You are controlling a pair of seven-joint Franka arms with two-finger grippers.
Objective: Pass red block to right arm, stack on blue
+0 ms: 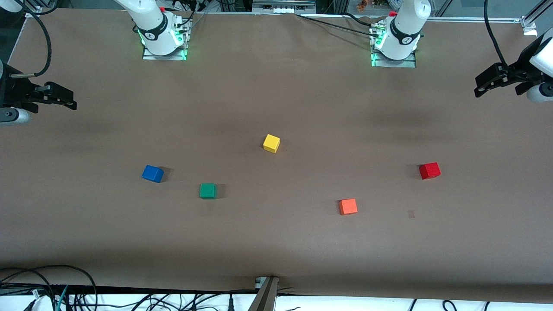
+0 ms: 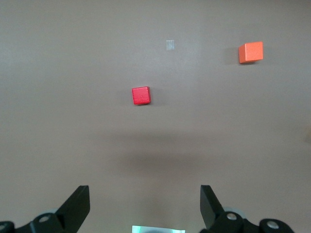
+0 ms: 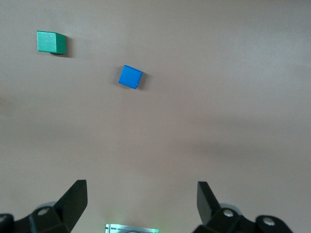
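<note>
1. The small deep-red cube (image 1: 430, 170) sits alone on the brown table surface (image 1: 276, 242) toward the left arm's end, untouched.
2. The small blue cube (image 1: 152, 173) rests toward the right arm's end of the table, well apart from the red one.
3. A green cube (image 1: 208, 191) lies near the blue cube, slightly nearer the front camera.
4. A yellow cube (image 1: 271, 143) sits mid-table, farther from the front camera than the others.
5. An orange cube (image 1: 348, 206) lies near the red cube, nearer the camera.
6. The left gripper (image 2: 146, 206) hangs released, fingers spread wide, empty, over the left arm's end of the table.
7. The right gripper (image 3: 141, 204) waits likewise, fingers apart and empty, over the right arm's end.
</note>
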